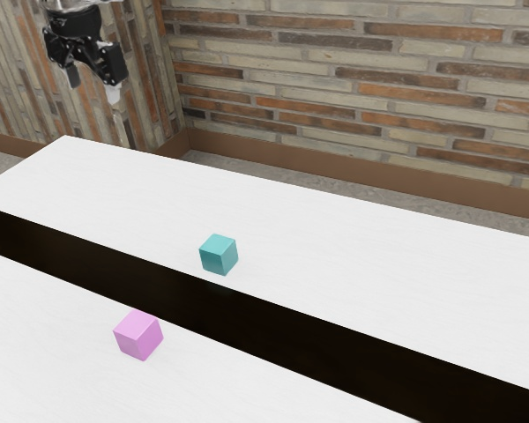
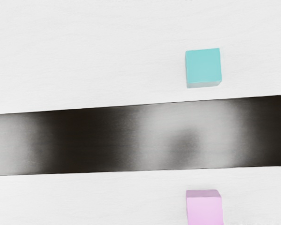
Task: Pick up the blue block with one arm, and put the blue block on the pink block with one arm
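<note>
Here we are, and the end effector [image 1: 93, 81] hangs high in the exterior view, up at about 11 o'clock from the blue block [image 1: 219, 254] and well apart from it. It's black and angular, and its two fingers stand apart with nothing between them.

The blue block is a small teal cube with crisp edges and a matte face. It sits on the white surface [image 1: 379, 256], just beside the far edge of a wide black stripe [image 1: 291, 335] that cuts diagonally across. The pink block [image 1: 138, 334] is a soft lilac cube of the same shape, at roughly 7 o'clock from the blue one on the other side of the stripe. Nothing is stacked; both cubes rest flat on the surface.

From the wrist view, the blue block [image 2: 203, 67] shows a clean square top. The stripe [image 2: 84, 140] shows hazy grey patches, and the pink block [image 2: 204, 206] lies straight across it from the blue one. The surface [image 2: 84, 47] has a faint, fine grain.

Behind it all is a rough brick wall [image 1: 361, 79] in reds and greys.
</note>
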`<state>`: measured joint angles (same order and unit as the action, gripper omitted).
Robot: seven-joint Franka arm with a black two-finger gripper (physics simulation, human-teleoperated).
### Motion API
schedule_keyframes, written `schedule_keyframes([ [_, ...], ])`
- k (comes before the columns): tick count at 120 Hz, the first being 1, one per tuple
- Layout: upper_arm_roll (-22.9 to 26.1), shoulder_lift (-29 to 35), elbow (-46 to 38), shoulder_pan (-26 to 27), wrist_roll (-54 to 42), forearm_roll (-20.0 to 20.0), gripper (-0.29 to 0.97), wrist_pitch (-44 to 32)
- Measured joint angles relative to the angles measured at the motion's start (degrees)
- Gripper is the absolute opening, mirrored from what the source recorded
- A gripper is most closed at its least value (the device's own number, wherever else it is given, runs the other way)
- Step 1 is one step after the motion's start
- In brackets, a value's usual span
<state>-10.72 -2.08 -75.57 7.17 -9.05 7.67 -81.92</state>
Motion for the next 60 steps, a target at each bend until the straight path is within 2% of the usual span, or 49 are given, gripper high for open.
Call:
schedule_keyframes([
  [16,0.26,0.33,-0.76,1.46,-0.49,0.17,0.68,0.1],
  [46,-0.19,-3.03,-7.41,-6.04,4.0,1.36,0.68,-1.28],
  [60,-0.19,-3.65,-12.14,-6.3,6.68,1.54,0.68,-5.35],
])
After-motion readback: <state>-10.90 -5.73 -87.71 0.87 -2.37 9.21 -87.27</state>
